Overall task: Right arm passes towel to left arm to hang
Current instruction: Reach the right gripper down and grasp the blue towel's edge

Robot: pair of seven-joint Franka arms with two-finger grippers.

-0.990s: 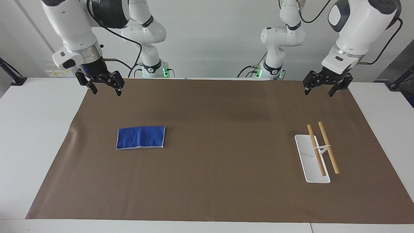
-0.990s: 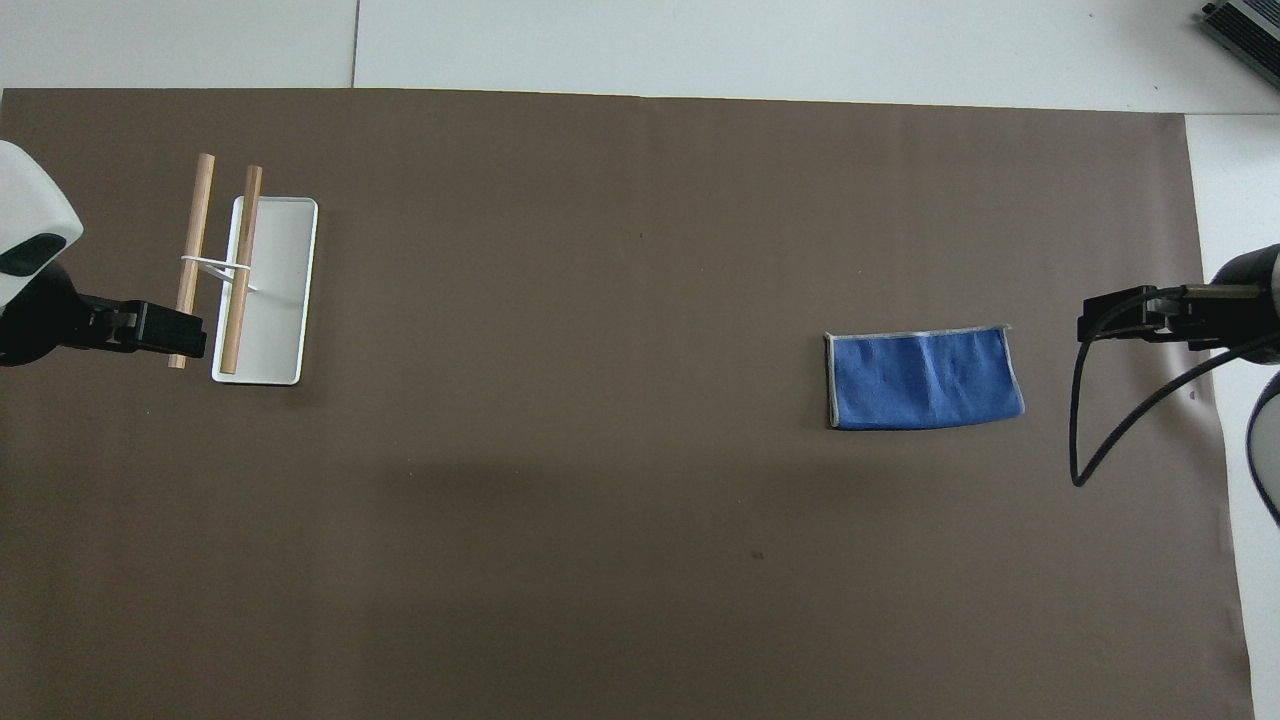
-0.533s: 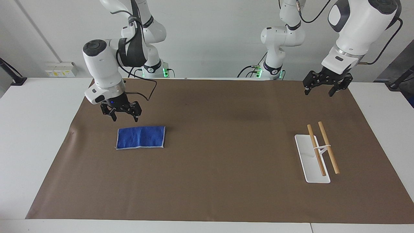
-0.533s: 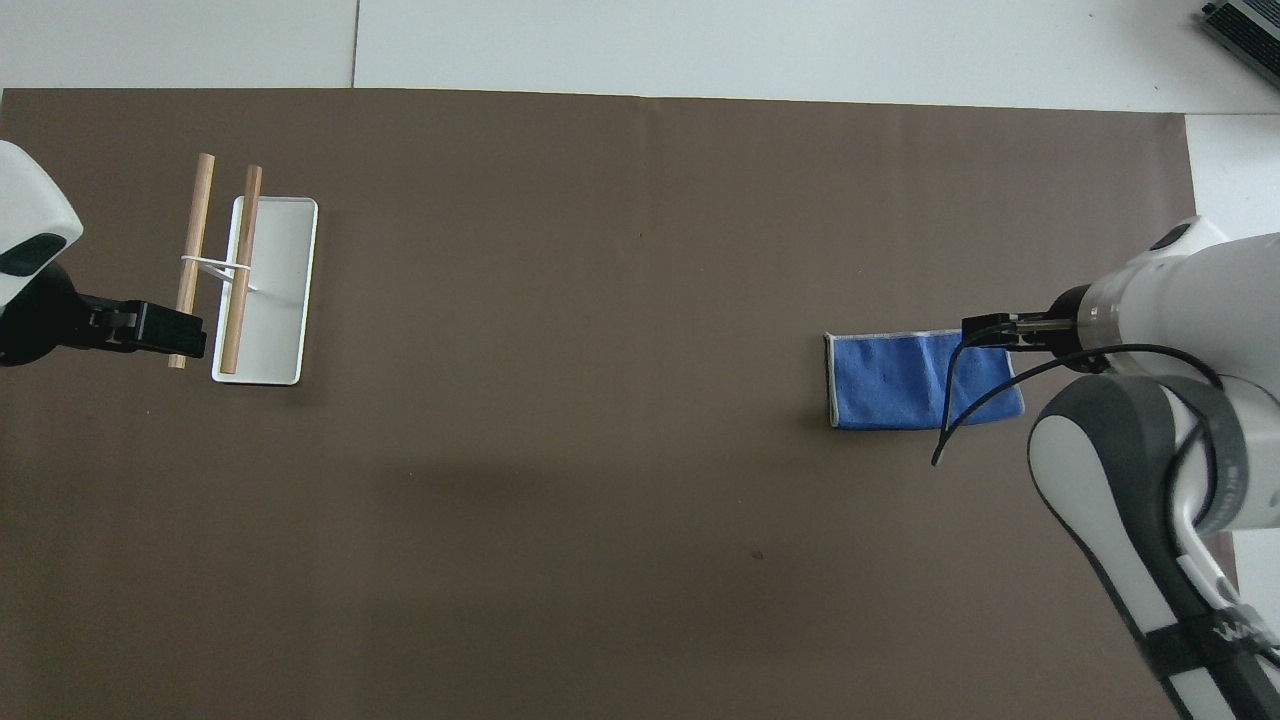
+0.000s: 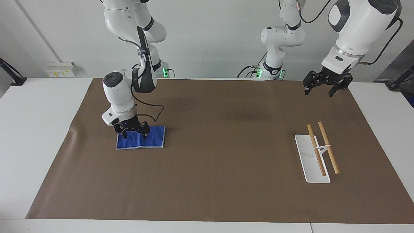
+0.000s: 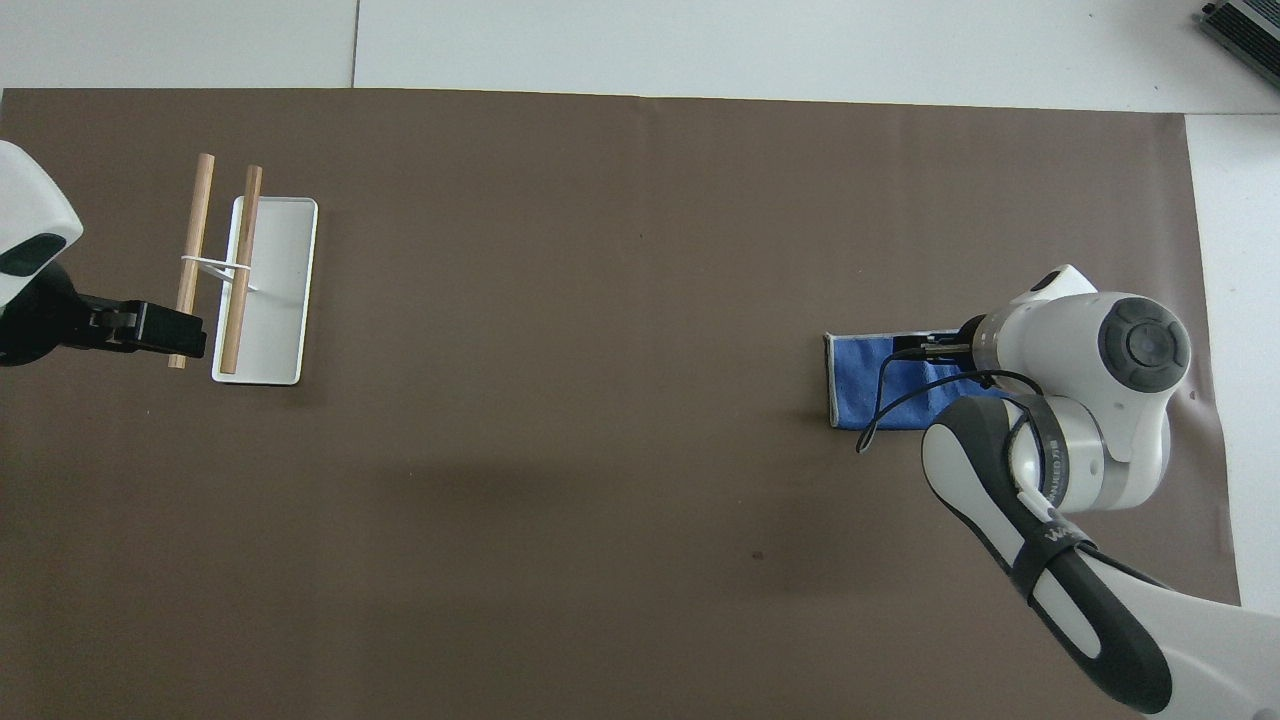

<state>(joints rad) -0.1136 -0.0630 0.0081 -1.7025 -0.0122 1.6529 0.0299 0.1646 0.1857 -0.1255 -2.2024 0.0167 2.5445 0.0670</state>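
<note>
The blue towel [image 5: 153, 137] lies flat on the brown mat toward the right arm's end of the table; it also shows in the overhead view [image 6: 865, 385]. My right gripper [image 5: 133, 135] is open and low over the towel near its middle, its fingertips still above the cloth. In the overhead view that gripper shows beside the right arm's wrist [image 6: 1090, 370], and they hide part of the towel. My left gripper [image 5: 318, 93] is open and empty. It waits in the air at the left arm's end; it also shows in the overhead view [image 6: 190, 338].
A rack with a white base [image 5: 310, 163] and two raised wooden rods [image 5: 328, 147] stands on the mat at the left arm's end; its base also shows in the overhead view [image 6: 280, 300]. A brown mat [image 5: 226, 168] covers most of the white table.
The right arm has swung in from the mat's corner and come down over the towel, near its middle. The towel, the rack and the left arm have not moved.
</note>
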